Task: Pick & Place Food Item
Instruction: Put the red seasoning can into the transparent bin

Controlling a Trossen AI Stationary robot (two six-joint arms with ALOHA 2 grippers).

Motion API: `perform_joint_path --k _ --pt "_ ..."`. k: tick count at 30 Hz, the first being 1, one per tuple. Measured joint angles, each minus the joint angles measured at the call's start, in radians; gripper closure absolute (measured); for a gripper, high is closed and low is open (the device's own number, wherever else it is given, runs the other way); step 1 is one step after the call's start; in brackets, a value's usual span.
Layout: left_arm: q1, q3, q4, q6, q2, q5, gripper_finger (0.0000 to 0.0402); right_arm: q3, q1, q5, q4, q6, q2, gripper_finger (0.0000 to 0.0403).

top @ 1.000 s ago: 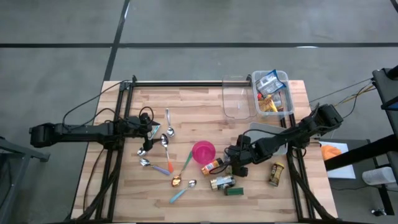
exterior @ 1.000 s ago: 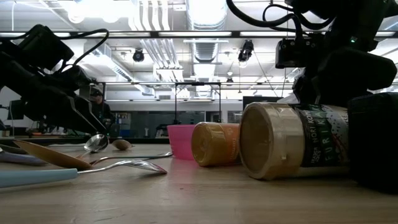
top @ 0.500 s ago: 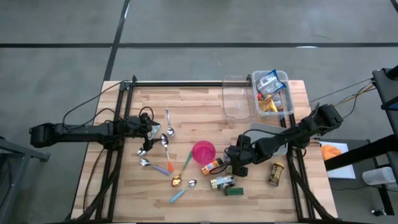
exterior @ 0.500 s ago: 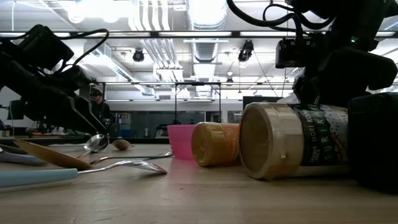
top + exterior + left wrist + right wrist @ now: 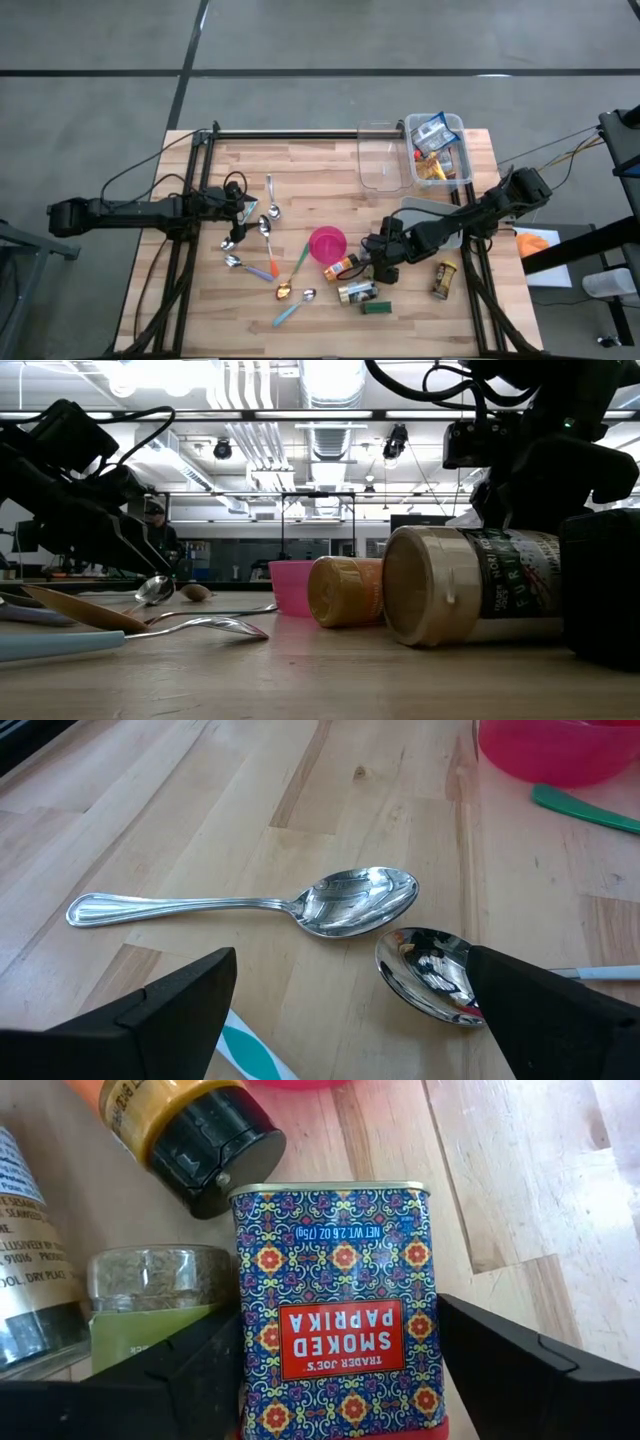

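Note:
A smoked paprika tin (image 5: 338, 1342), blue-patterned with a red label, lies flat on the wooden table between the fingers of my right gripper (image 5: 338, 1305) (image 5: 381, 262); in the high view the gripper hides it. Beside it lie an orange bottle with a black cap (image 5: 185, 1128) (image 5: 341, 266), a green herb jar (image 5: 148, 1302) and a beige-lidded jar (image 5: 470, 585) (image 5: 358, 293). A bin holding food packets (image 5: 440, 150) stands at the far right. My left gripper (image 5: 350, 960) (image 5: 240, 205) hangs open over two metal spoons (image 5: 350, 903) at the left. My right gripper has one finger (image 5: 190, 1365) against the tin's one long side (image 5: 246, 1380) and the other finger (image 5: 520, 1360) against the opposite side (image 5: 430, 1380). The fingers slant steeply down from above. The tin lies label up on the table.
An empty clear bin (image 5: 378, 155) stands left of the food bin. A pink cup (image 5: 327, 243), several spoons (image 5: 268, 235), another jar (image 5: 441, 280) and a small dark green item (image 5: 376, 308) lie around the middle and near right of the table.
The beige-lidded jar beside my right gripper has rolled a little where it lies, so more of its label faces the low camera. Both arms have stayed in place.

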Motion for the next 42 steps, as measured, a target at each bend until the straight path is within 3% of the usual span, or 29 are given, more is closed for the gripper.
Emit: perform_joint_path --k 7,42 --pt "0.000 0.000 0.000 0.000 0.000 0.000 0.0006 0.000 0.000 0.000 -0.001 0.000 0.000 0.0131" --pt "0.000 0.000 0.000 0.000 0.000 0.000 0.0006 0.000 0.000 -0.006 -0.002 0.003 0.001 0.0131"
